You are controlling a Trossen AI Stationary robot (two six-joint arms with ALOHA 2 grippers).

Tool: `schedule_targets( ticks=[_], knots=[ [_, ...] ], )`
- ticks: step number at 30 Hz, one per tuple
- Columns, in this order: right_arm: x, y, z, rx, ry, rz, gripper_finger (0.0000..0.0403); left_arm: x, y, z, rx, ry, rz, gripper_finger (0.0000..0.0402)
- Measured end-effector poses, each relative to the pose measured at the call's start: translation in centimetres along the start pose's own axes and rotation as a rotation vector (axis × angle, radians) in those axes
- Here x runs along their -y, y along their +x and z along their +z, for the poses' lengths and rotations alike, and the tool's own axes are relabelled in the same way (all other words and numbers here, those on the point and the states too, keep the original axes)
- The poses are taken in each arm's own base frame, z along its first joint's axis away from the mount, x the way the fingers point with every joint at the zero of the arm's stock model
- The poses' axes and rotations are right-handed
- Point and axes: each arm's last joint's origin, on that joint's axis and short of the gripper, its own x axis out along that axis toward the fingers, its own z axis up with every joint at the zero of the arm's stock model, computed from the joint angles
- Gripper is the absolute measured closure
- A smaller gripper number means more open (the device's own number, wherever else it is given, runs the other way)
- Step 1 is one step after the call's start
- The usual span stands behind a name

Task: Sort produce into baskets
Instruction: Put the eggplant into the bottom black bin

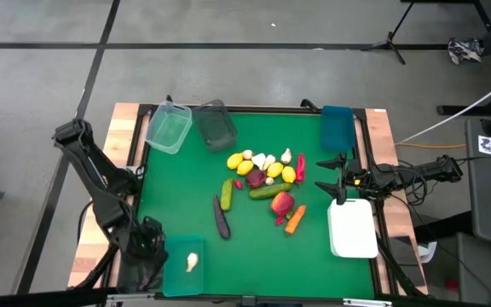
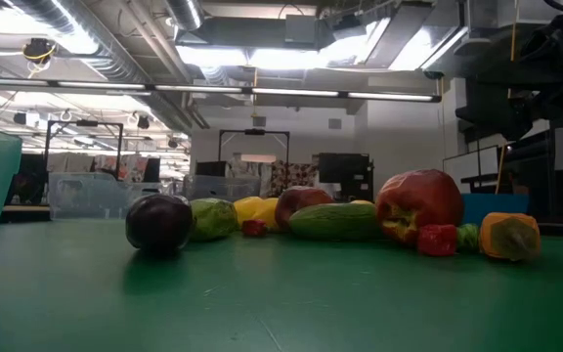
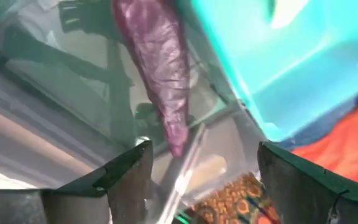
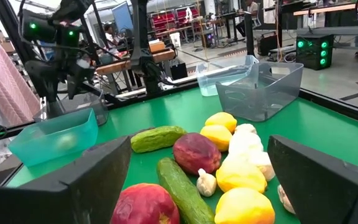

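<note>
The produce lies in a heap on the green mat: lemons (image 1: 245,164), garlic bulbs (image 1: 263,159), cucumbers (image 1: 268,192), a red fruit (image 1: 282,203), a carrot (image 1: 295,220) and a long eggplant (image 1: 221,218). One garlic bulb (image 1: 193,262) lies in the teal basket (image 1: 184,266) at the near left. My left gripper (image 1: 149,240) hangs just left of that basket, raised and slanting down, part open with nothing held between its fingers (image 3: 129,180). My right gripper (image 1: 331,175) stands open and level at the right edge, facing the heap (image 4: 199,149).
A clear basket (image 1: 169,128) and a smoky grey basket (image 1: 216,124) stand at the far left, a blue basket (image 1: 337,128) at the far right, and a white tray (image 1: 352,227) at the near right. Bare mat lies between the heap and the near edge.
</note>
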Motion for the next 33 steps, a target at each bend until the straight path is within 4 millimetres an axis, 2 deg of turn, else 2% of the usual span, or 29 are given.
schedule_targets(
  ticks=[4,7,11,15,20,26,30,33],
  knots=[
    [0.0,0.0,0.0,0.0,0.0,0.0,0.0027,0.2,-2.1,0.8,-0.003,0.016,-0.093,0.0121],
    [0.0,0.0,0.0,0.0,0.0,0.0,0.0027,0.4,-3.8,1.8,0.08,0.028,-0.203,0.0121],
    [0.0,0.0,0.0,0.001,0.0,0.0,0.0027,0.9,-5.8,3.9,0.341,0.079,-0.364,0.0121],
    [0.0,0.0,0.0,0.001,0.001,0.0,0.0027,1.9,-7.2,5.9,0.698,0.126,-0.47,0.0121],
    [0.0,0.0,0.0,0.001,0.005,0.0,0.0027,3.0,-8.3,8.3,1.024,0.199,-0.448,0.0121],
    [0.0,0.0,0.0,0.002,0.016,0.001,0.0027,4.6,-8.1,10.9,1.142,0.289,-0.355,0.0121],
    [0.0,0.0,0.0,0.002,0.045,0.001,0.0027,4.8,-6.9,12.7,1.167,0.364,-0.178,0.0121],
    [0.0,0.0,0.0,0.001,0.057,0.0,0.0027,4.6,-5.7,13.3,1.11,0.24,-0.159,0.0121]
  ],
)
